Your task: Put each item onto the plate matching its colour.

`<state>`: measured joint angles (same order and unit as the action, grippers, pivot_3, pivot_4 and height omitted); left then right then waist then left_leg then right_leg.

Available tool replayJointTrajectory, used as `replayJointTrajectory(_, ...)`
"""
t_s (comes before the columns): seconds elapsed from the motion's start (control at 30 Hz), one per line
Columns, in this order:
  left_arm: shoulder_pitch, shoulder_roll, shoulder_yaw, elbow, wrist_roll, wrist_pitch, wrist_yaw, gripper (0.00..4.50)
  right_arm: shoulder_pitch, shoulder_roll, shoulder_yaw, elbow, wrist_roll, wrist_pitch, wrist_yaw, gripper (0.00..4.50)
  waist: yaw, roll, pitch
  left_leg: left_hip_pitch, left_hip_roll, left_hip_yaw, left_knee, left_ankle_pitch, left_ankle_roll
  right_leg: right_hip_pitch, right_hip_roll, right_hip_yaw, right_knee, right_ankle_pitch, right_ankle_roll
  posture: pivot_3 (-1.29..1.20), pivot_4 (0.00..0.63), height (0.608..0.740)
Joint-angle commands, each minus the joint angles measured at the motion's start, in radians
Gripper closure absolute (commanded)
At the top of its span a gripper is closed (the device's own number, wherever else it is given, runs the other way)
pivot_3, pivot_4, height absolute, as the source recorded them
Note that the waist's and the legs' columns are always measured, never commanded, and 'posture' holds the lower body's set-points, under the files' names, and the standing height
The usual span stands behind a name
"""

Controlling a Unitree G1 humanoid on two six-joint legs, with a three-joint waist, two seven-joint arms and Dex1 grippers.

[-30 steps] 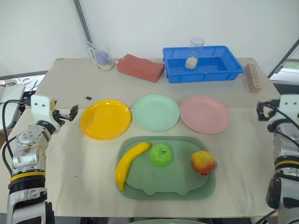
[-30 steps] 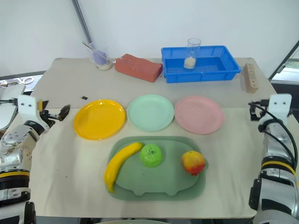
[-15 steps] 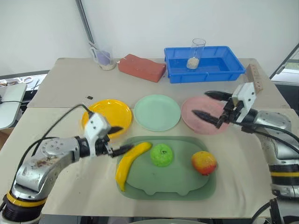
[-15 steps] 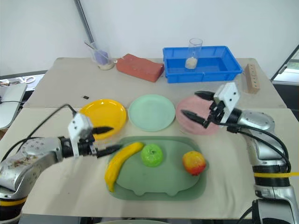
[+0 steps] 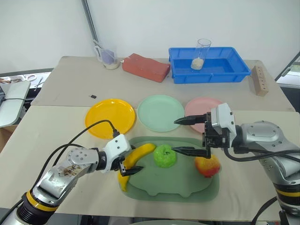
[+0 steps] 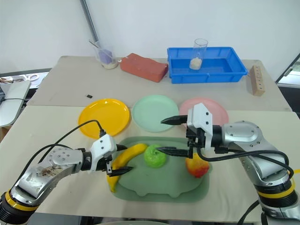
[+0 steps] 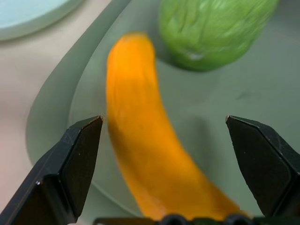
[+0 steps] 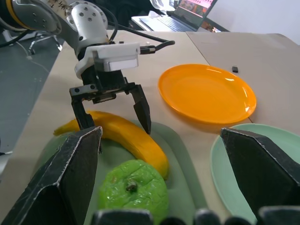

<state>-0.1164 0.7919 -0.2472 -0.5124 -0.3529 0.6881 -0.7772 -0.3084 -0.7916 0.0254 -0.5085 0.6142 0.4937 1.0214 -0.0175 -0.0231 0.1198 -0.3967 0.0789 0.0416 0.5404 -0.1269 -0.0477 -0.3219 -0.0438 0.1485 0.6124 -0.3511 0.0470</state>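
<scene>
Head views: the long curved yellow plastic banana [image 5: 132,160], the round bright green toy apple [image 5: 164,155] and the round red-and-yellow toy peach [image 5: 207,165] are seen lying on the large dark-green rounded tray [image 5: 173,187] on the worktop [image 5: 61,126]. Beyond the tray, the yellow round plate [image 5: 110,117], the pale mint green round plate [image 5: 161,112] and the pale pink round plate [image 5: 201,108] are noted in a row, all bare. The left pincer [image 5: 127,168] is held low at the banana's middle, fingers apart and set either side of it; contact cannot be confirmed. The right pincer [image 5: 185,136] is held level above the apple, pointing left, fingers wide apart and nothing held.

Left wrist view: the banana is seen running between the two parted fingers [image 7: 70,173], the apple just beyond it.

Right wrist view: the apple is seen close ahead, between wide fingers, the left pincer astride the banana behind.

The fruits are judged light, rigid and smooth, hence liable to slip; the banana is best taken across its middle, the round fruits across their widest part.
</scene>
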Motion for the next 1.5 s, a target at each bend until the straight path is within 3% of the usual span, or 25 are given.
replayJointTrajectory(0.03,-0.023,-0.003,0.001,0.012,0.048,-0.029,0.013,1.72,-0.025,0.007,-0.016,-0.011,-0.001,-0.021,0.001,0.00,0.000,0.000,0.000,0.000,0.000,0.000,0.000,0.000,0.000,0.000,0.000,0.000,0.000,0.000,0.000,0.00,0.150,0.740)
replayJointTrajectory(0.13,-0.028,-0.010,0.012,0.022,0.064,-0.018,0.025,3.11,-0.028,0.010,-0.012,-0.004,-0.009,-0.028,0.008,0.00,0.001,0.000,0.000,0.000,0.000,0.000,0.000,0.000,0.000,0.000,0.000,0.000,0.000,0.000,0.000,0.00,0.150,0.740)
replayJointTrajectory(0.17,-0.029,-0.015,0.018,0.022,0.063,-0.013,0.029,3.27,-0.029,0.011,-0.011,-0.002,-0.011,-0.030,0.010,0.00,0.002,0.000,0.000,0.000,0.000,0.000,0.000,0.000,0.000,0.000,0.000,0.000,0.000,0.000,0.000,0.00,0.150,0.740)
replayJointTrajectory(0.37,-0.042,-0.071,0.160,0.036,0.033,0.005,0.101,3.27,-0.053,0.040,-0.011,0.018,-0.018,-0.030,-0.002,0.00,0.002,0.001,0.000,-0.002,0.000,-0.002,0.001,0.000,0.000,0.000,0.000,-0.002,0.001,0.000,0.001,0.00,0.150,0.740)
replayJointTrajectory(0.53,-0.159,-0.099,0.329,0.216,0.012,0.032,0.171,3.27,-0.115,0.104,-0.011,0.046,-0.017,0.010,-0.074,0.00,0.002,0.001,-0.001,-0.002,0.000,-0.004,0.002,0.000,0.000,0.000,0.001,-0.005,0.002,0.001,0.001,0.00,0.150,0.740)
replayJointTrajectory(0.67,-0.304,-0.091,0.307,0.454,0.089,-0.016,0.191,3.27,-0.208,0.174,0.023,0.054,-0.027,0.091,-0.183,0.00,0.003,0.006,-0.004,-0.003,-0.001,-0.006,0.002,0.000,0.000,-0.001,0.001,-0.006,0.003,0.001,0.001,0.00,0.150,0.740)
replayJointTrajectory(0.9,-0.442,-0.147,0.246,0.723,0.178,-0.156,0.184,3.27,-0.254,0.186,0.081,0.043,-0.062,0.109,-0.192,0.00,0.012,0.006,-0.005,-0.010,-0.001,-0.008,0.002,0.000,0.000,-0.006,0.001,-0.008,0.004,0.001,0.002,0.00,0.150,0.740)
replayJointTrajectory(1.13,-0.495,-0.164,0.274,0.785,0.178,-0.230,0.155,0.05,-0.256,0.163,0.053,0.048,-0.064,0.122,-0.201,0.00,0.012,0.006,-0.005,-0.010,-0.001,-0.008,0.004,0.001,0.000,-0.012,0.003,-0.008,0.014,0.001,0.002,0.00,0.150,0.740)
replayJointTrajectory(1.3,-0.502,-0.095,0.305,0.675,0.097,-0.210,-0.012,0.05,-0.192,0.099,0.037,0.045,-0.055,0.118,-0.152,0.00,0.011,0.006,-0.005,-0.011,-0.001,-0.008,0.004,0.001,0.000,-0.012,0.003,-0.008,0.014,0.001,0.002,0.00,0.150,0.740)
replayJointTrajectory(1.5,-0.383,0.034,0.269,0.360,-0.083,-0.271,-0.398,0.05,-0.120,-0.007,0.073,0.038,-0.024,0.138,-0.008,0.00,0.004,0.008,-0.006,-0.010,-0.001,-0.008,0.003,0.001,0.000,-0.011,0.003,-0.008,0.013,0.001,0.002,0.00,0.150,0.740)
